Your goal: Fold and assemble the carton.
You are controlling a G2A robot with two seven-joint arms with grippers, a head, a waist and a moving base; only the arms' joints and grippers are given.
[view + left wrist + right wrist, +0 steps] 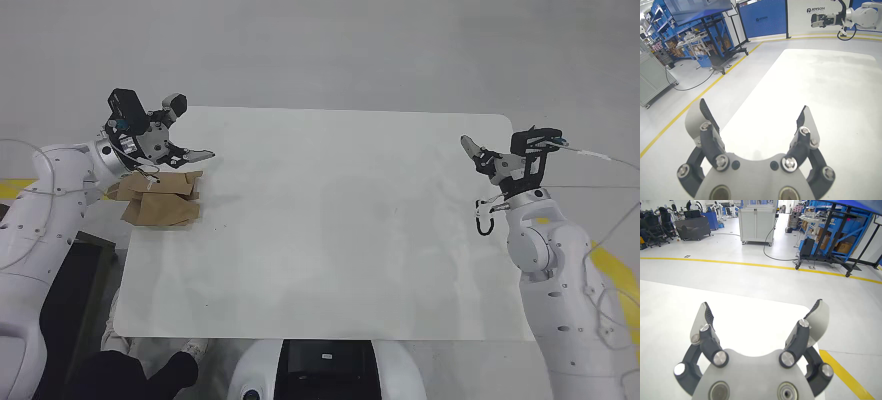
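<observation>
Item one, carton [160, 197]: brown cardboard, unassembled, lying as flat, loosely overlapping panels with flaps. You will find it at the left edge of the white bench [350, 230], near the far corner, with part of it lying across that edge. Item two, left tool [190, 130]: it hangs just beyond the carton's far side, above the bench corner. Whether it touches the cardboard you cannot tell from the top view. In its own wrist view the left tool [753, 106] has its jaws spread wide, with only bare bench surface between them. Item three, right tool [762, 302]: jaws likewise spread wide and holding nothing, over the far right corner of the bench. From above you see the right tool [478, 152] well apart from the carton.
</observation>
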